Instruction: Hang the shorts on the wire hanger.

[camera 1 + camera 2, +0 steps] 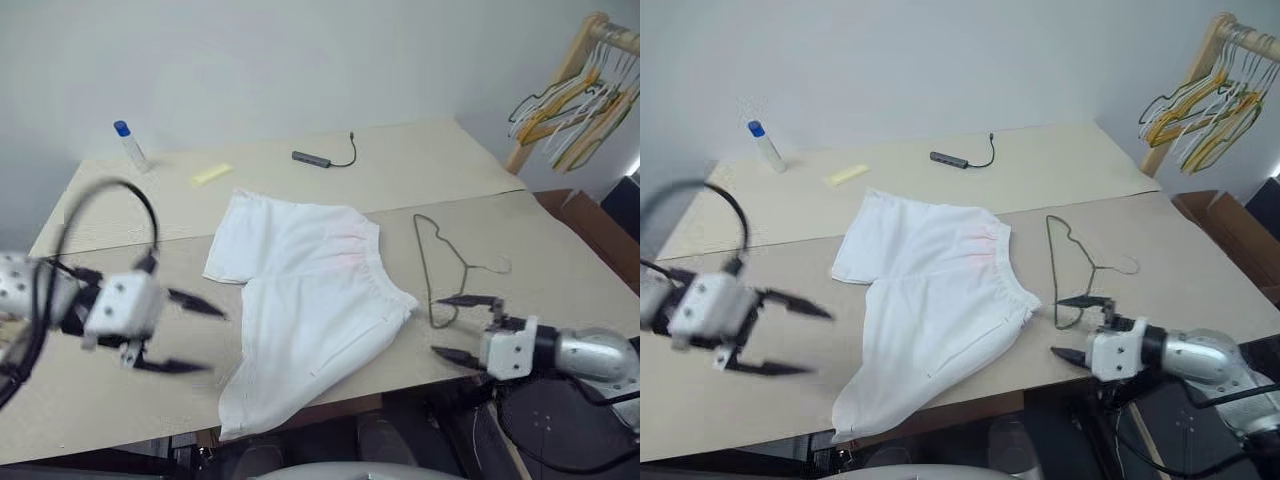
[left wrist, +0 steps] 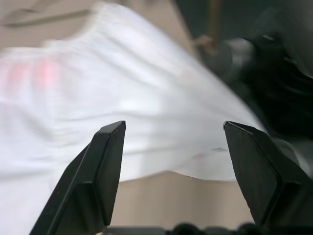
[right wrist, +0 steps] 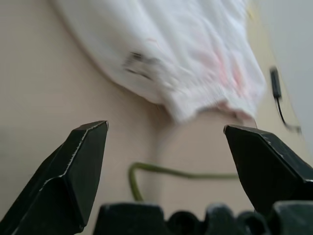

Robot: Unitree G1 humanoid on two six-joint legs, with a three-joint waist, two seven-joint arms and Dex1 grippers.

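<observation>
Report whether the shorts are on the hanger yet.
Not yet: the shorts lie spread on the table, beside the wire hanger.

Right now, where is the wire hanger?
The wire hanger lies flat on the table, on the robot's right, just beside the shorts' waistband, with the open right pincer at its near end.

Left tool (image 1: 192, 335) spread wide, empty, hovering left of the shorts (image 1: 305, 300); right tool (image 1: 462, 326) gaping too, empty, low, right of them.
</observation>
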